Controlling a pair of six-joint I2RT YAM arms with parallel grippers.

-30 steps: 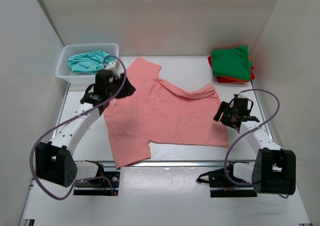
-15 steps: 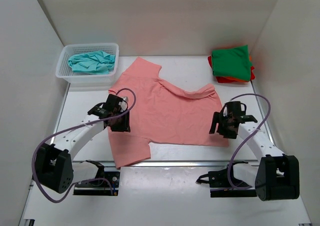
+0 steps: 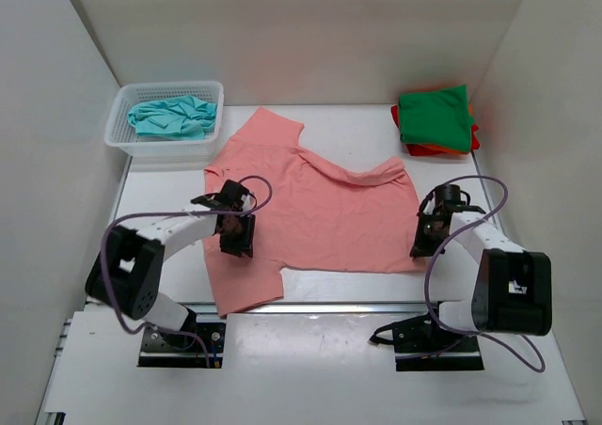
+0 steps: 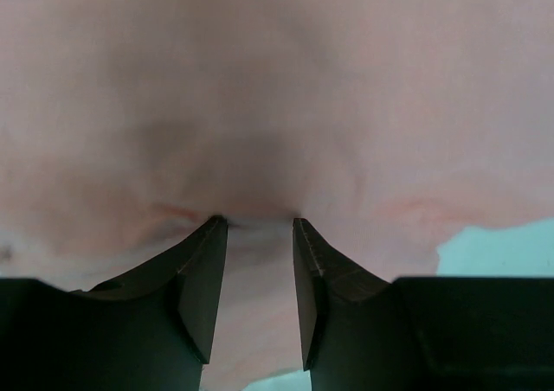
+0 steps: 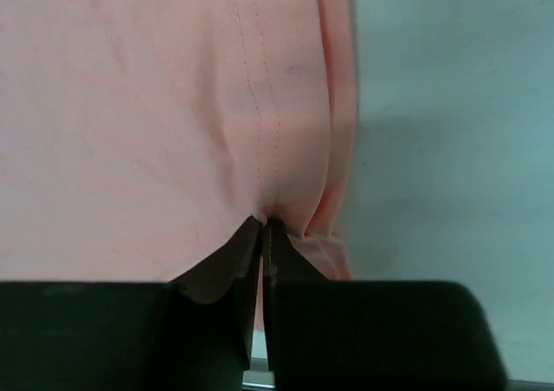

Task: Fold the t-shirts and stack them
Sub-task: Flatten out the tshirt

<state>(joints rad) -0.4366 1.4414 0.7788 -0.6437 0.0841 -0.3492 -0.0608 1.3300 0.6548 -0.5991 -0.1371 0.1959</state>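
Note:
A salmon pink t-shirt [image 3: 320, 209] lies spread out across the middle of the table. My left gripper [image 3: 237, 250] stands open on its left side, near the sleeve. In the left wrist view its fingertips [image 4: 258, 222] press down on the pink cloth [image 4: 277, 88] with a gap between them. At the shirt's right hem my right gripper [image 3: 420, 250] is shut. The right wrist view shows those jaws [image 5: 267, 221] pinching a small fold of the stitched hem [image 5: 156, 105]. A teal t-shirt [image 3: 169, 117] lies crumpled in the basket. A folded green t-shirt [image 3: 435, 117] tops a stack, with red [image 3: 475, 141] and orange [image 3: 442, 150] edges under it.
The white mesh basket [image 3: 120, 139] stands at the back left corner. The folded stack sits at the back right, close to the side wall. Bare white table [image 5: 450, 149] shows to the right of the pink hem. The table's front edge runs just below the shirt.
My left gripper came from beside the basket down onto the shirt's left side. The right gripper moved to the right hem and closed on it.

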